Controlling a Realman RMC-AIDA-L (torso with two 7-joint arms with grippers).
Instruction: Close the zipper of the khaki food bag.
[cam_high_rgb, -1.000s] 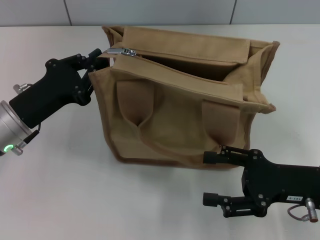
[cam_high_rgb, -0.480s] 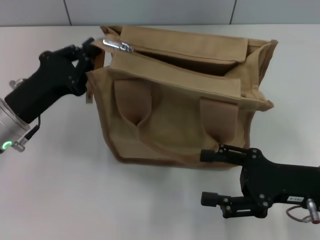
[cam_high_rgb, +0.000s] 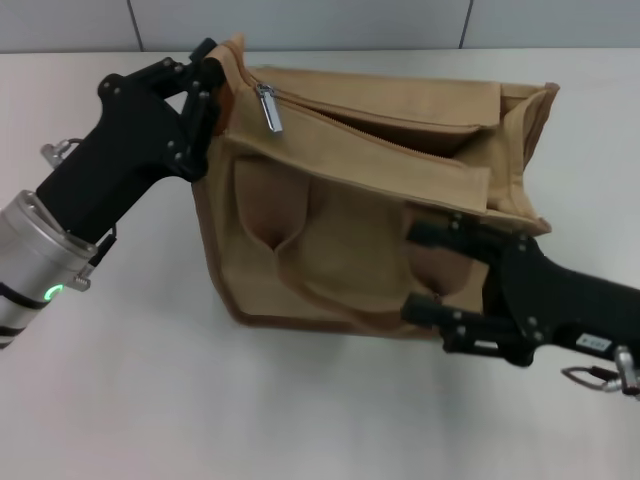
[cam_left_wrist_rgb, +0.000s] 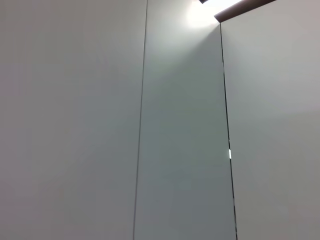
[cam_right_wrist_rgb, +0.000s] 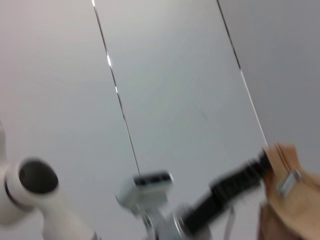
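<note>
The khaki food bag (cam_high_rgb: 350, 230) stands on the white table, its top gaping along the zipper (cam_high_rgb: 400, 140). The silver slider (cam_high_rgb: 268, 105) sits at the bag's left end with its pull tab hanging down. My left gripper (cam_high_rgb: 212, 82) is shut on the bag's upper left corner, which is pulled up into a peak. My right gripper (cam_high_rgb: 428, 272) is open in the air in front of the bag, its fingers (cam_high_rgb: 432, 232) spread above and below the base of the right handle loop. The right wrist view shows the bag corner (cam_right_wrist_rgb: 282, 210), the slider (cam_right_wrist_rgb: 287, 182) and the left arm; the left wrist view shows only wall.
White table (cam_high_rgb: 150, 400) spreads in front and to the left of the bag. A grey panelled wall (cam_high_rgb: 300, 20) runs behind it. My own white head and camera (cam_right_wrist_rgb: 145, 187) show in the right wrist view.
My left gripper has risen and shifted right, pulling the bag's left corner up. The right gripper has moved up from the table into the air in front of the bag.
</note>
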